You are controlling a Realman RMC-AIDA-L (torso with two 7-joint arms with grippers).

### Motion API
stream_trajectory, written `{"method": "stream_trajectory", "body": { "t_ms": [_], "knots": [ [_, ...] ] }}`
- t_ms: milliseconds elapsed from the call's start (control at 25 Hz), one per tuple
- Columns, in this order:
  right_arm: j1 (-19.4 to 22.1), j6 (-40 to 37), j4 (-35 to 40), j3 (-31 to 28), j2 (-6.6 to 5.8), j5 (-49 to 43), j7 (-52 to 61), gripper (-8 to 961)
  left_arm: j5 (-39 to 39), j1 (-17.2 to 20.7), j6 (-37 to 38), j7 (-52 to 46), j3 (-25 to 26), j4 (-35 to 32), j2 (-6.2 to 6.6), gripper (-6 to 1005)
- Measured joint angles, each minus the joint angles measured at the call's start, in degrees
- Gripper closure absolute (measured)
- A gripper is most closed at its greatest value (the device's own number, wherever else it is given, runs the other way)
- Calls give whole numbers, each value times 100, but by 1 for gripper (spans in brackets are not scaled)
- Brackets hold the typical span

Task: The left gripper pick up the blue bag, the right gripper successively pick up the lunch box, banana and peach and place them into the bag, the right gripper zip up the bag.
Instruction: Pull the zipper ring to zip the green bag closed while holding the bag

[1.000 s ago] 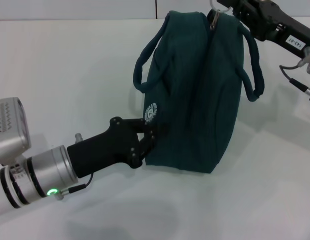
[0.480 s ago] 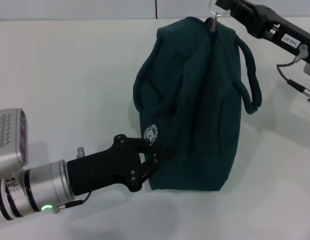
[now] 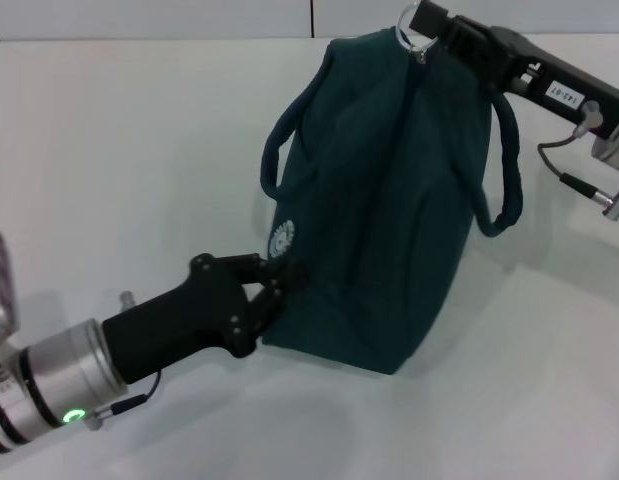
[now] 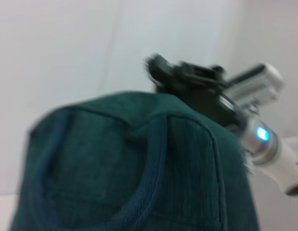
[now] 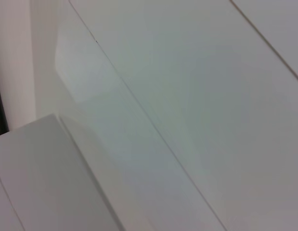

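White table [image 3: 139, 150] with a pale wall behind it. Blue bag [image 3: 389, 220] stands upright at centre, tall axis running from the near base up to the far top, leaning slightly. Zipper seam runs up its facing edge to the ring pull [image 3: 417, 28] at the top. Loop handles hang off both sides; round white logo [image 3: 280, 240] low on the left face. Left gripper [image 3: 274, 285] comes in from the lower left, fingers pinched on the bag's lower left edge by the logo. Right gripper [image 3: 436, 24] reaches in from the upper right, closed on the ring pull. Left wrist view shows the bag's top and the other claw behind it; right wrist view shows only pale panels.
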State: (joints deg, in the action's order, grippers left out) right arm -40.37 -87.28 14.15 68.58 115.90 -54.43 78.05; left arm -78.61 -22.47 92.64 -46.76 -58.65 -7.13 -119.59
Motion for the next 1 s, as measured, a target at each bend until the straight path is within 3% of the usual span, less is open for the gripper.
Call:
{"method": "stream_trajectory", "body": {
  "t_ms": [240,440,640,1000],
  "knots": [
    [-51,-11,-1,71,3,-3,31,924,434,324,47,67,12,-11,-8,868],
    [-63,-11,-1,77,3,9,33,924,648,378,194,99,12,-67,-12,642],
    [-77,-5,-1,77,11,17,34,923,823,303,507,185,-1,-207,-2,548],
    [-131,34,-19,76,13,30,35,922,758,-58,304,18,-41,-486,-12,386]
  ]
}}
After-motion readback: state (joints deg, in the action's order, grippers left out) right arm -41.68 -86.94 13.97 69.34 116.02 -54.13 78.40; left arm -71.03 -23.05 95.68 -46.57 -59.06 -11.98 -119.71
